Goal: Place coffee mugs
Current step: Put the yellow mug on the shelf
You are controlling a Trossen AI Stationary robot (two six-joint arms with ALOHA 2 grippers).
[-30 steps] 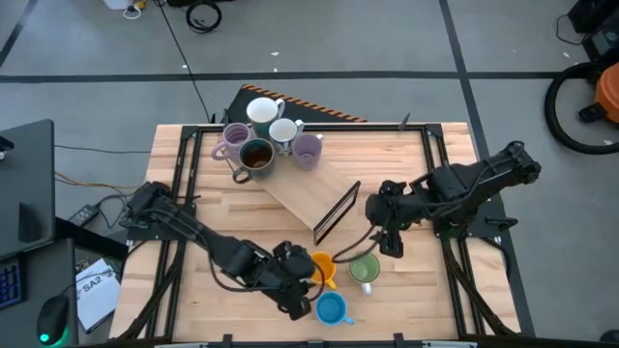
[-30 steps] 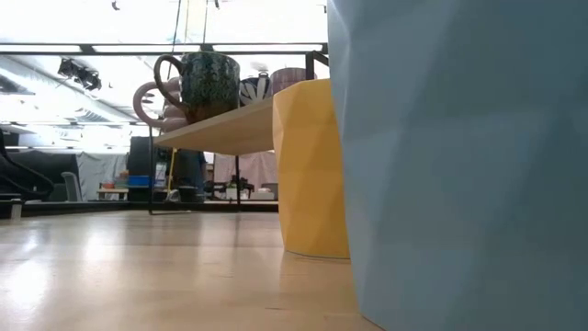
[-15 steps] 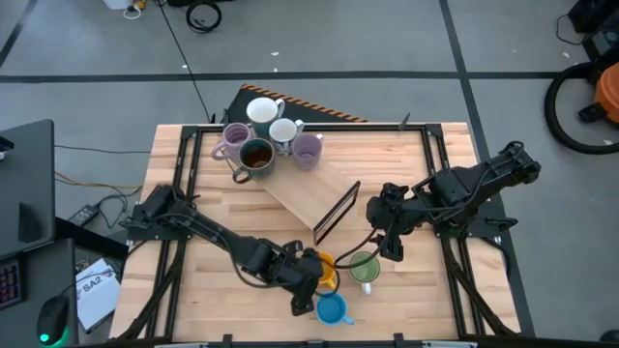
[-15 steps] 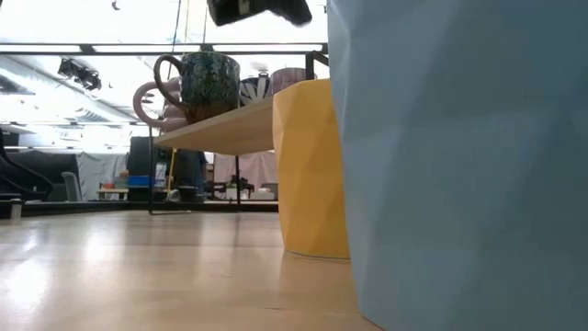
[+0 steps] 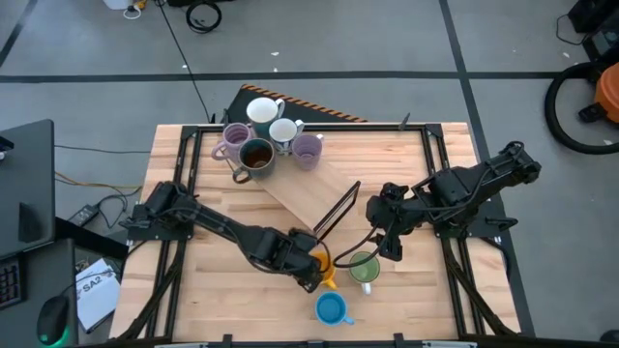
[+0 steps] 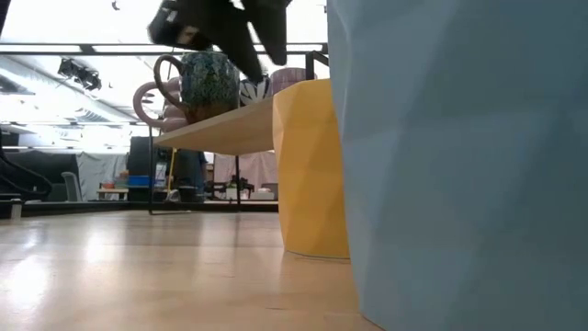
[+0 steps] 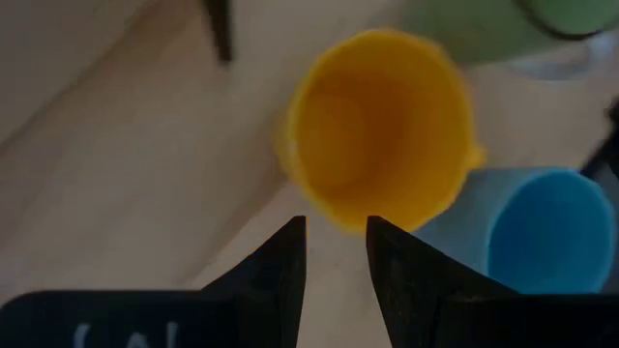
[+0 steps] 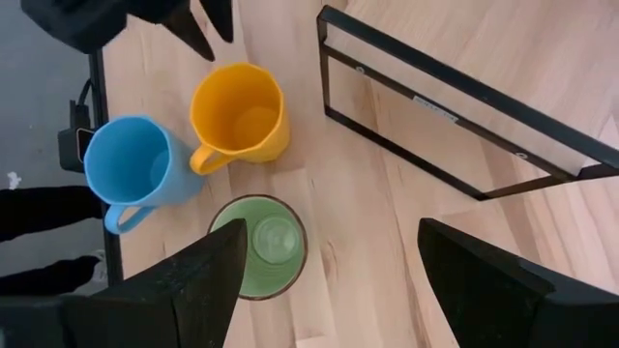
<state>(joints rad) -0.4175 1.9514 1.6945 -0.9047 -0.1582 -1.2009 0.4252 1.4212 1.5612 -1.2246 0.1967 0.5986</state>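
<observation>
Hovering over orange mug, left claw slightly parted, blue mug and green mug crowding close.

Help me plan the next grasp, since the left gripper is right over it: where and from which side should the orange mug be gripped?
Grip the orange mug by its rim wall, from above. It stands upright and open-mouthed. Pinch the side away from its handle and the blue mug, which stands close on that side. The left gripper is slightly open above the mug.
</observation>
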